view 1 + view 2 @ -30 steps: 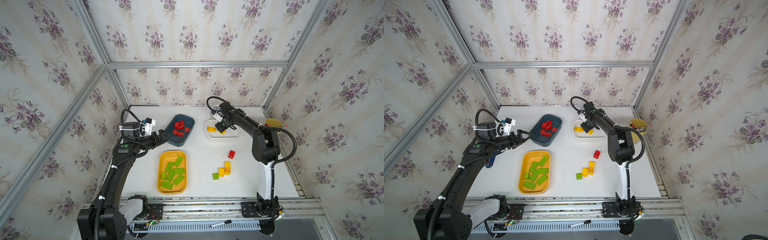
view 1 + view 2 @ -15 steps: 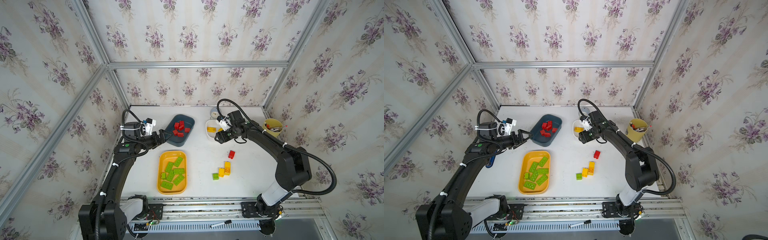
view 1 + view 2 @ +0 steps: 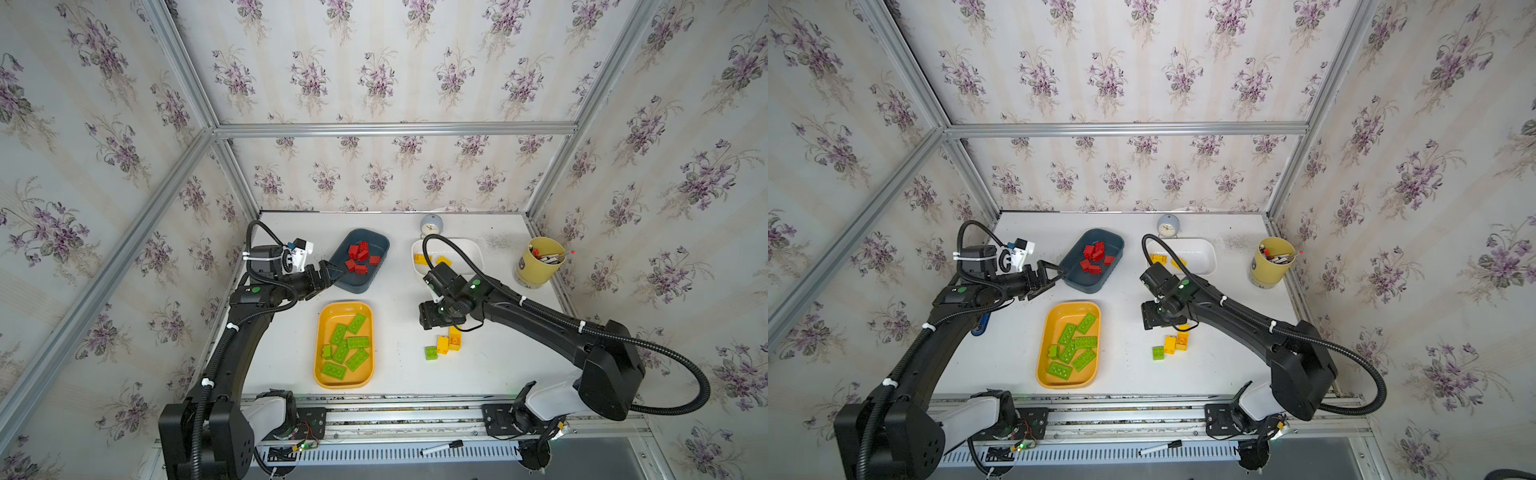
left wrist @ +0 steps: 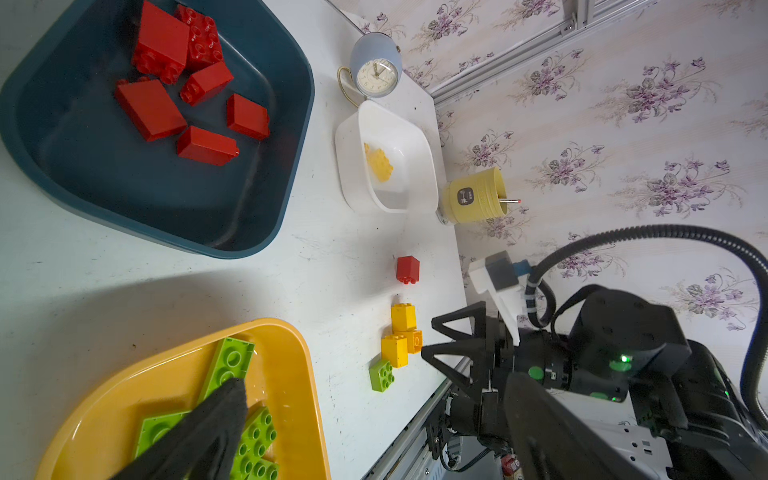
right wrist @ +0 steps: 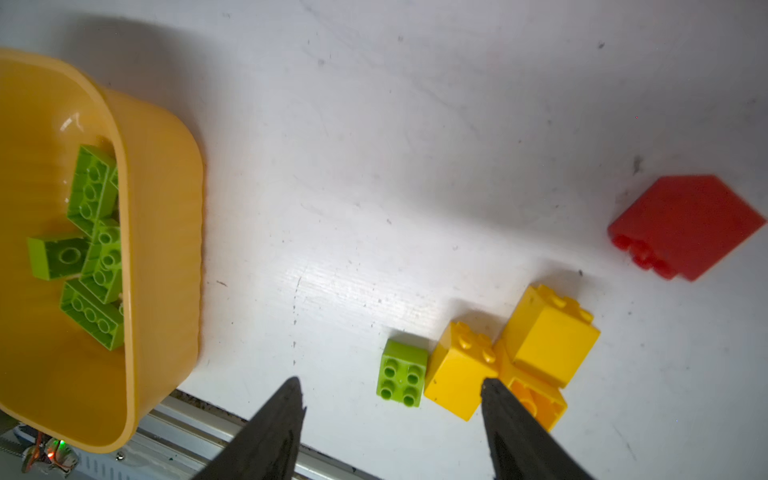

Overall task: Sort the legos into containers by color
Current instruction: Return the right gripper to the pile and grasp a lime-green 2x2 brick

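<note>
Where chunky studded yellow bricks cluster, glossy rounded tray, scuffed tabletop.

From my end I count 7 red legos, 8 green legos, prob 5 yellow legos, 3 trays, 1 pen cup, 1 clock.

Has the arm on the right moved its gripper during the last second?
Yes. The right gripper has left the white tray and come toward the front of the table, and is now near the loose yellow bricks.
</note>
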`<action>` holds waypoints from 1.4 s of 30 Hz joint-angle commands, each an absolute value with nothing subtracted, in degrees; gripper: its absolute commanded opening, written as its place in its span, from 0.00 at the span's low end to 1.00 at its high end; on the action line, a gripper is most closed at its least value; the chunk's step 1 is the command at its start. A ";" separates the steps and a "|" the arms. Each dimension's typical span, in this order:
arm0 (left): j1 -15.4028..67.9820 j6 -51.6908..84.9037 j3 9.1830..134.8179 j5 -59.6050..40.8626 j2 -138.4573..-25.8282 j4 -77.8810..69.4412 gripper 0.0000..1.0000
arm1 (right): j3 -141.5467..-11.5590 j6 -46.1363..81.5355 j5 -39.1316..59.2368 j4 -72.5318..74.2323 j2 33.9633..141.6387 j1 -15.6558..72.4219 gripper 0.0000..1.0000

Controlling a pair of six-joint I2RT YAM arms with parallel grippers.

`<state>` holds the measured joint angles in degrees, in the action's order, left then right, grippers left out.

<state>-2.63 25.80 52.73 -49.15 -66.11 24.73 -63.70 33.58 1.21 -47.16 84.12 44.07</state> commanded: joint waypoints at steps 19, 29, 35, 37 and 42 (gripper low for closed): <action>-1.24 23.09 54.84 -49.04 -65.35 29.67 0.99 | -50.75 45.48 -3.87 -46.40 79.95 57.11 0.73; -0.27 22.32 55.50 -48.66 -65.77 31.60 0.99 | -48.65 48.25 -7.66 -38.76 87.28 59.07 0.65; 0.00 21.76 55.79 -48.51 -65.68 32.25 0.99 | -50.01 48.98 -10.57 -36.80 91.66 59.12 0.57; 0.02 21.62 56.02 -48.76 -66.17 32.67 0.99 | -50.05 49.46 -11.42 -36.04 93.23 59.13 0.55; 0.11 20.66 56.73 -48.67 -66.42 33.48 0.99 | -51.39 50.68 -13.68 -36.16 96.31 59.07 0.49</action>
<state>0.08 22.15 56.16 -48.27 -66.24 32.75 -51.59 49.52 -10.98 -35.81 94.72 59.16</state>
